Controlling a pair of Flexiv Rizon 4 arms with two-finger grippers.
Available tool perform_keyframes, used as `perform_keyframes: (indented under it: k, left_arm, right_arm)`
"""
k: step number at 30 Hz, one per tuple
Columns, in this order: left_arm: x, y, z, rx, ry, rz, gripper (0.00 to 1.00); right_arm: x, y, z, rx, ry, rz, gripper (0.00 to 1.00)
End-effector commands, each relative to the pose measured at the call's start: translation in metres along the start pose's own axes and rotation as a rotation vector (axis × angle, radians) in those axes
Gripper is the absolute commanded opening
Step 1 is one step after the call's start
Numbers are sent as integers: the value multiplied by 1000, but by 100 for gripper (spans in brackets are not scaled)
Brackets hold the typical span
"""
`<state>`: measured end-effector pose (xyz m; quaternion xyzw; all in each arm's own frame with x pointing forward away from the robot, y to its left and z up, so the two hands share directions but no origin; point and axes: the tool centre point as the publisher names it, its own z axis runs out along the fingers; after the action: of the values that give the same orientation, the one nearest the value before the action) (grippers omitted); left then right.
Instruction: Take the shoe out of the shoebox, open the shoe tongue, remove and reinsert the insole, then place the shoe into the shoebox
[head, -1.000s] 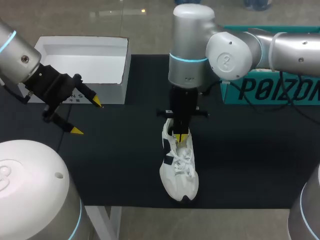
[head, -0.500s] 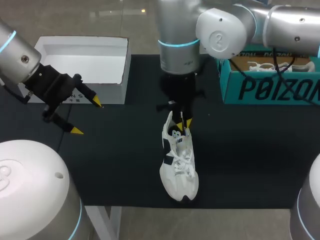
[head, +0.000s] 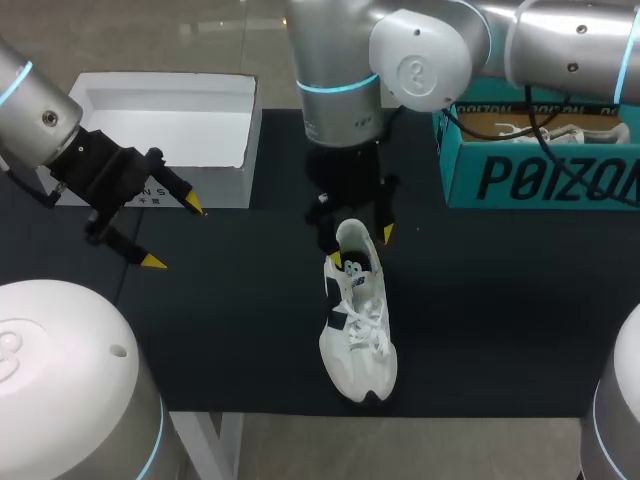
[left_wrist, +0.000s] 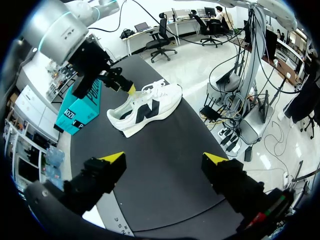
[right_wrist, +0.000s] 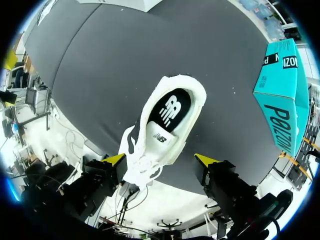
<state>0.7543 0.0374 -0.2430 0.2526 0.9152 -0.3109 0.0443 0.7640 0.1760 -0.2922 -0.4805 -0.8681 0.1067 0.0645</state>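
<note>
Fingers of the right pincer (head: 361, 247) stand apart, one yellow tip on each side of the heel of the white shoe (head: 358, 318), and the pincer grips nothing. Whether either tip touches the heel collar cannot be told. In the head view the shoe lies sole-down on the black desk (head: 500, 300), with its heel at 12 o'clock under the pincer and its toe at 6 o'clock near the desk's front edge. The right wrist view shows the shoe just ahead of the open fingers. Its mouth gapes and the dark insole (right_wrist: 171, 109) is seated inside, with the laces nearest the tips. At about 2 o'clock from the right pincer stands the teal shoebox (head: 540, 178), open, with another white shoe (head: 545, 131) inside it, well apart from the shoe on the desk. At about 9 o'clock hangs the left pincer (head: 173, 233), its fingers also spread and holding nothing, well clear of the shoe. Beyond it, at about 10 o'clock from the shoe, sits a white open box (head: 165, 150) at the desk's far corner.
</note>
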Motion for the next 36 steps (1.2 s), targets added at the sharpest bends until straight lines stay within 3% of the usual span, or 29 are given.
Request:
perform_keyframes:
  k: [1, 3, 7, 9, 10, 13, 15, 28, 29, 34, 36]
  left_arm:
    - [0, 0, 0, -3, 3, 0, 100]
    - [0, 0, 0, -3, 3, 0, 100]
    - [0, 0, 0, -3, 3, 0, 100]
    - [0, 0, 0, -3, 3, 0, 100]
    - [0, 0, 0, -3, 3, 0, 100]
    - [0, 0, 0, -3, 3, 0, 100]
    - [0, 0, 0, -3, 3, 0, 100]
    - [0, 0, 0, -3, 3, 0, 100]
    - [0, 0, 0, -3, 3, 0, 100]
    - [0, 0, 0, -3, 3, 0, 100]
    - [0, 0, 0, -3, 3, 0, 100]
  right_arm:
    - [-1, -5, -7, -113, -168, -74, 100]
    - [-7, -7, -5, -176, -231, -157, 100]
    - [-22, -12, 3, -399, -296, -374, 100]
    - [-25, -11, 6, -409, -303, -446, 100]
    - [-26, -11, 7, -470, -298, -516, 100]
    - [-23, -13, 5, -520, -341, -675, 100]
    - [-30, -7, 2, -407, -294, -570, 100]
    - [-30, -7, 2, -407, -294, -570, 100]
    - [-33, -3, 4, -404, -243, -636, 100]
    - [-45, 4, 5, -588, -94, -747, 100]
    - [-49, 9, 5, -585, -35, -821, 100]
